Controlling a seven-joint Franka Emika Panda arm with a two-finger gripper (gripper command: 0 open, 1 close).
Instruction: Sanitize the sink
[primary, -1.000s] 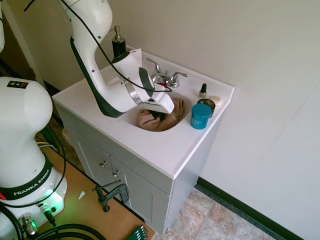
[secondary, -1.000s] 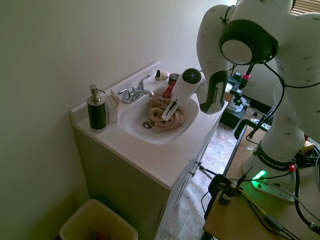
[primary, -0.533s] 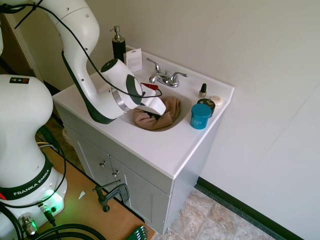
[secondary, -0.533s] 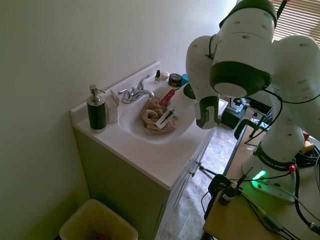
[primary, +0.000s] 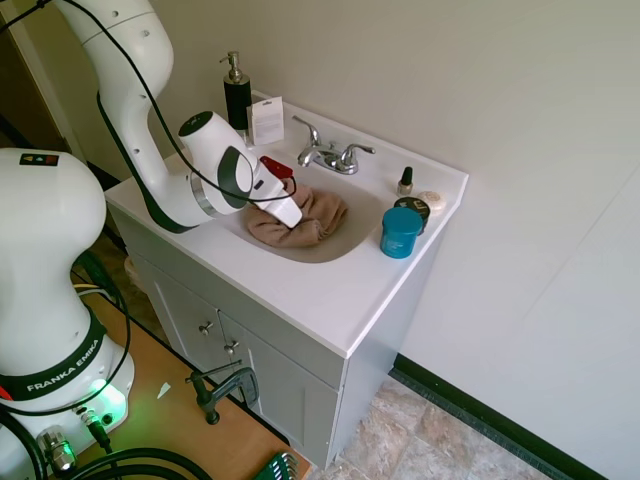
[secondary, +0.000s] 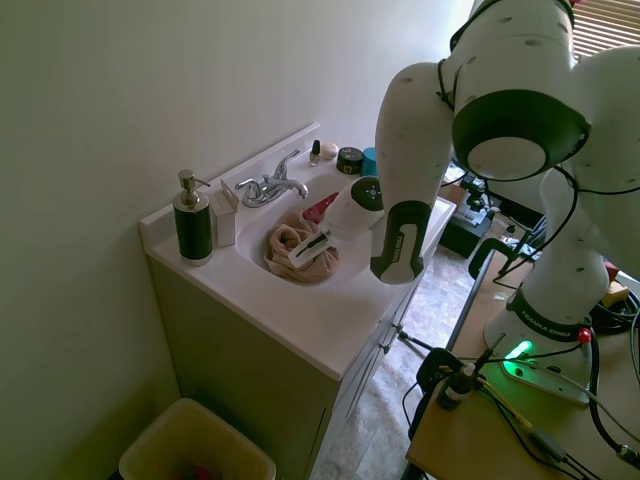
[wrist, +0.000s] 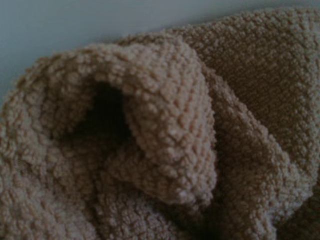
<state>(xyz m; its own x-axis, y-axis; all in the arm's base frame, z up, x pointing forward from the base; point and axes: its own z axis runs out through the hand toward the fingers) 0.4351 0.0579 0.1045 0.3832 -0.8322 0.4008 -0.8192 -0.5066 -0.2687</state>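
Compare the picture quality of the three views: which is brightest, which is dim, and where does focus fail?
First exterior view: bright and even, glossy white sink sharp. Second exterior view: darker, the wall in shade, window glare at the upper right corner. Wrist view: dim, filled by the crumpled tan terry cloth; its middle fold is fairly sharp, the edges go soft.

A home bathroom is indicated: a white vanity cabinet (primary: 290, 370) with a one-piece sink (primary: 330, 245), a chrome faucet (primary: 330, 155), a soap dispenser (primary: 237, 92) at the countertop's back corner, and toiletry jars (primary: 402, 232).
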